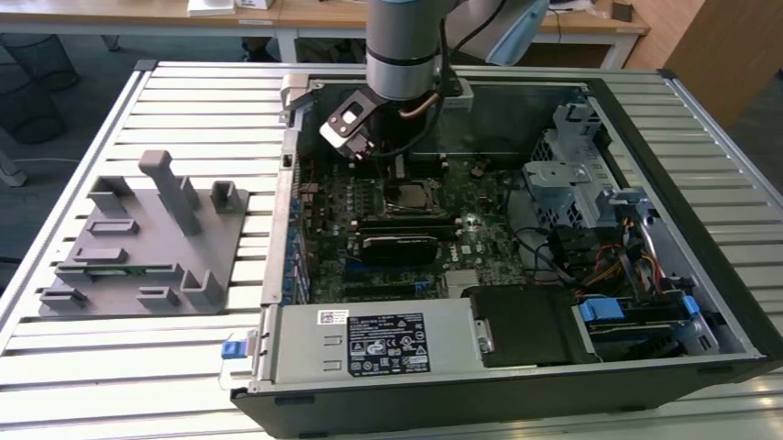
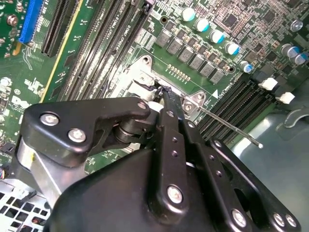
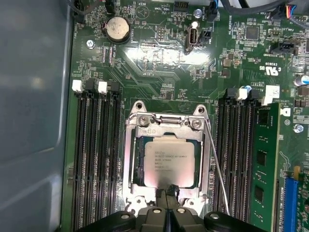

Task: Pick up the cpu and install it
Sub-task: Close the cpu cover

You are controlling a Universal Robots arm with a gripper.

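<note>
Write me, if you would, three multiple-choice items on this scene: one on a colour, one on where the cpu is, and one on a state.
1. What colour are the plastic fixture blocks on the slatted metal table?
A) red B) grey C) yellow
2. Where is the flat square silver-topped cpu?
A) in the metal-framed socket on the green motherboard B) on the fixture blocks C) on a desk behind
3. The black computer case is:
A) closed by a panel B) wrapped in film C) open, its boards exposed

Answers: 1 B, the blocks are plain grey in the exterior view; 2 A, the cpu lies flat inside the socket frame in the first wrist view; 3 C, the exterior view looks straight into the case.
</note>
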